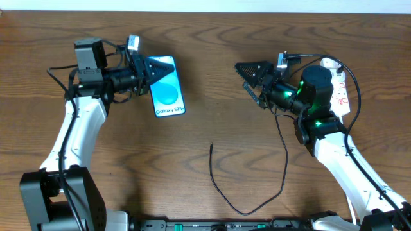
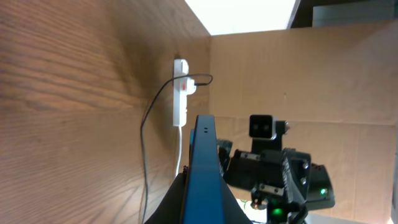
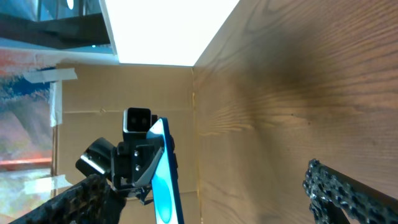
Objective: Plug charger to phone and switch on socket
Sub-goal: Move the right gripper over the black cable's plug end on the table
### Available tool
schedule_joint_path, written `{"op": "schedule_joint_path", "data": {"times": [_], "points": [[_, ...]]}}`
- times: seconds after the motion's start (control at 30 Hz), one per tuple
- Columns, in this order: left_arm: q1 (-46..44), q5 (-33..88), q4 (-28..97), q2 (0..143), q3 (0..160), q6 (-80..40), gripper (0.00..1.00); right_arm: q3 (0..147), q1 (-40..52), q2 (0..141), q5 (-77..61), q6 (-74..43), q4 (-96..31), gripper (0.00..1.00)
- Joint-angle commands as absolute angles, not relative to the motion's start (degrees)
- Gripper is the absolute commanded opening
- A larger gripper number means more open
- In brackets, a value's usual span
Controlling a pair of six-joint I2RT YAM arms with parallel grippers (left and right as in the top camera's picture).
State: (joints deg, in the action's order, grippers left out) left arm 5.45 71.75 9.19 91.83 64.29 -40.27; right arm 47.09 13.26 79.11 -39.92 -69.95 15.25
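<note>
My left gripper [image 1: 151,74] is shut on the top end of the phone [image 1: 168,88], a slim handset with a bright blue screen that reads "Galaxy S25+". It holds the phone flat above the table. In the left wrist view the phone [image 2: 202,163] shows edge-on between the fingers. My right gripper [image 1: 250,82] stands open and empty near the middle right, facing the phone [image 3: 165,183]. The charger's thin black cable [image 1: 226,196] loops over the front of the table, its free tip [image 1: 212,147] lying loose. The white socket [image 1: 341,90] lies at the far right, partly behind the right arm.
The socket's thick white cord [image 2: 180,144] runs along the wooden table [image 1: 205,45]. The left wrist view shows the socket [image 2: 181,92] with the black cable [image 2: 147,127] leading from it. A cardboard wall [image 2: 298,81] borders the table.
</note>
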Motion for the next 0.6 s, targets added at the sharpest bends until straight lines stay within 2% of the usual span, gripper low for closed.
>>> {"op": "schedule_joint_path", "data": {"times": [0.0, 0.17, 0.37, 0.57], "points": [[6.8, 74.6, 11.2, 90.8, 64.7, -32.6, 0.08, 48.5, 12.8, 78.8, -39.4, -66.1, 14.1, 0.99], [8.1, 74.6, 14.6, 90.8, 64.7, -28.4, 0.07, 52.7, 12.9, 78.8, -39.3, -59.5, 5.6, 0.99], [8.5, 74.5, 16.7, 90.8, 64.7, -25.1, 0.07, 60.9, 15.0, 78.8, -34.3, -49.0, -13.0, 0.99], [8.5, 74.4, 16.7, 90.8, 64.6, -25.1, 0.07, 65.3, 19.0, 78.8, -26.8, -45.9, -22.2, 0.99]]}}
